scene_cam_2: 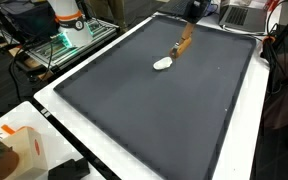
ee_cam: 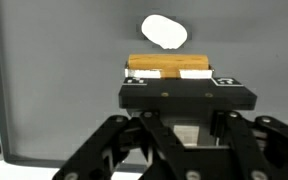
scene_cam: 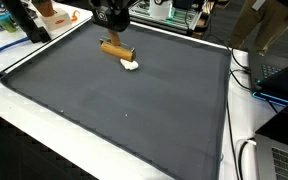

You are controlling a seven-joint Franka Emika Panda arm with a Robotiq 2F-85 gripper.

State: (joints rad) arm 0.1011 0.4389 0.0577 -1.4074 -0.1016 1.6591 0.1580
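Jaws closed on a wooden roller [ee_cam: 169, 68] above the dark tabletop [scene_cam_2: 134, 115]
Wrist and exterior views show the grip; in an exterior view the roller slopes down to a white lump [scene_cam_2: 162, 63] on the tabletop

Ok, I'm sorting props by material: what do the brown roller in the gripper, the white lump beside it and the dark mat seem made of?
Brown roller: probably wood, matte, warm tan with paler patches.
White lump: smooth, even white, perhaps plastic or foam; too small to tell.
Dark mat: matte grey, no shine, likely fabric or rubber.
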